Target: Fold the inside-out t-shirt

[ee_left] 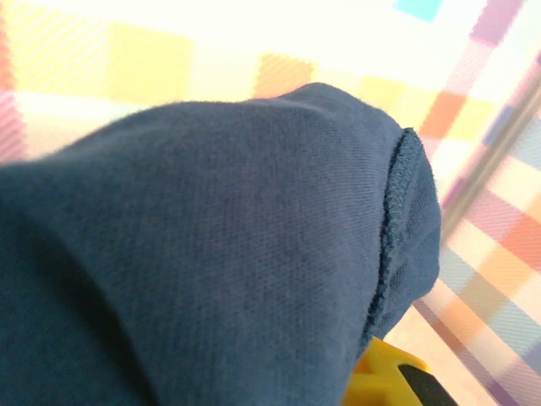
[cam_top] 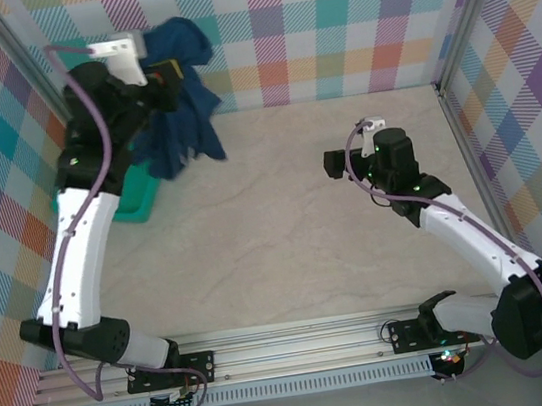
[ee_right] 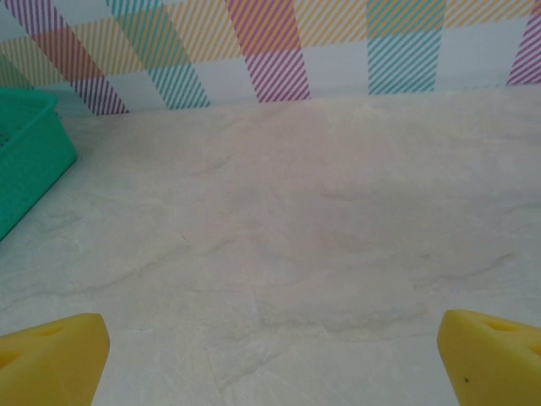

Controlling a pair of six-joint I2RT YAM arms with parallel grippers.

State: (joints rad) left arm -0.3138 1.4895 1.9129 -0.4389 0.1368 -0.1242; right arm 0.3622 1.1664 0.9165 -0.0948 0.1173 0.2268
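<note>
- Position of the teal basket (cam_top: 138, 206): it is set at the left edge of the table (cam_top: 287, 241) and partly covered by the left arm.
- State of the left gripper (cam_top: 165, 80): it is raised near the far-left corner, close to the checked wall (cam_top: 325, 14), and is clenched on the inside-out t-shirt (cam_top: 184, 124).
- The inside-out t-shirt is held off the table, bunched around the left gripper, with its lower folds hanging beside the far end of the basket. In the left wrist view the navy cloth is draped close across the lens, a stitched seam is shown at its right, and a yellow fingertip (ee_left: 385, 381) is seen beneath.
- State of the right gripper (cam_top: 332, 164): it is placed over bare table right of centre, well apart from the garment. Its jaws are released wide, and nothing is held between them.
</note>
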